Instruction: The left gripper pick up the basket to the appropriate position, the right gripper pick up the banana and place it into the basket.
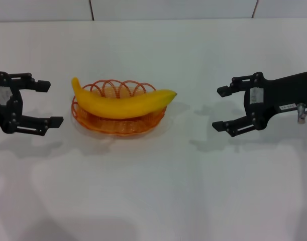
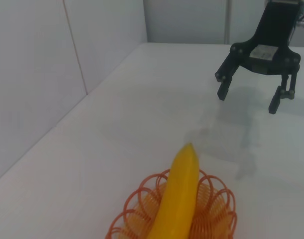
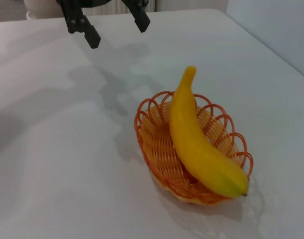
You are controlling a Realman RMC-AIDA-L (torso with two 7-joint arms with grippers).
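Long yellow curved banana (image 1: 123,104) already lies across the orange looped-wire basket (image 1: 118,124) mid-counter (image 1: 153,191); left pincer (image 1: 45,103) and right pincer (image 1: 222,108) both released, looks basically done.

I can read no text anywhere in these views. From the head camera I see a small white sticker on the left gripper (image 1: 52,103), but no characters can be made out on it. The right gripper (image 1: 220,109) carries a pale label on its body and a second narrow white label further back on its wrist; the narrow one has dark marks on it, too small for me to read. In the left wrist view the right gripper's pale label shows again, also unreadable. I see no printing on the banana (image 1: 120,103) or the basket (image 1: 118,125).
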